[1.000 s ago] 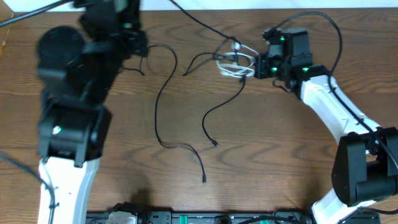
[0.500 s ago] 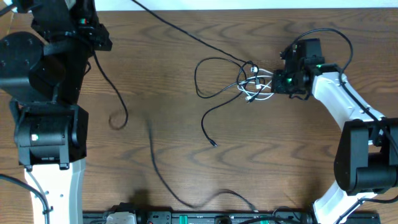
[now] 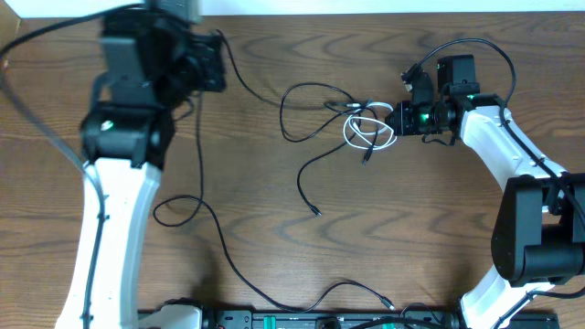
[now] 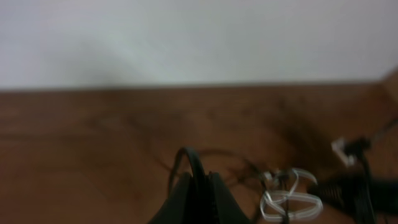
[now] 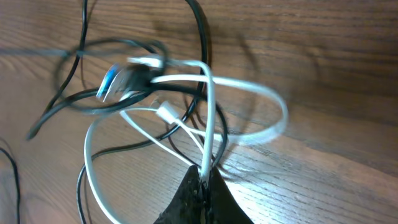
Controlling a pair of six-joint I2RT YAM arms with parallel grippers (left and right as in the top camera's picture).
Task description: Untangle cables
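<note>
In the overhead view my left gripper sits at the back left, shut on a long black cable. That cable drops toward the front, loops, and ends near the front edge. My right gripper is shut on the coiled white cable, which is knotted with black cables. One loose black cable trails forward from the knot. The left wrist view shows the left gripper pinching a black cable loop, with the white cable far ahead. The right wrist view shows the right gripper clamped on the white cable.
A strip of black equipment lines the front edge. The right arm's own thick black wire arcs over its wrist. A white wall runs behind the brown wooden table.
The left arm came down, dragging the long black cable out of the tangle; its tail now lies by the front edge. The right gripper moved lower with the white cable.
</note>
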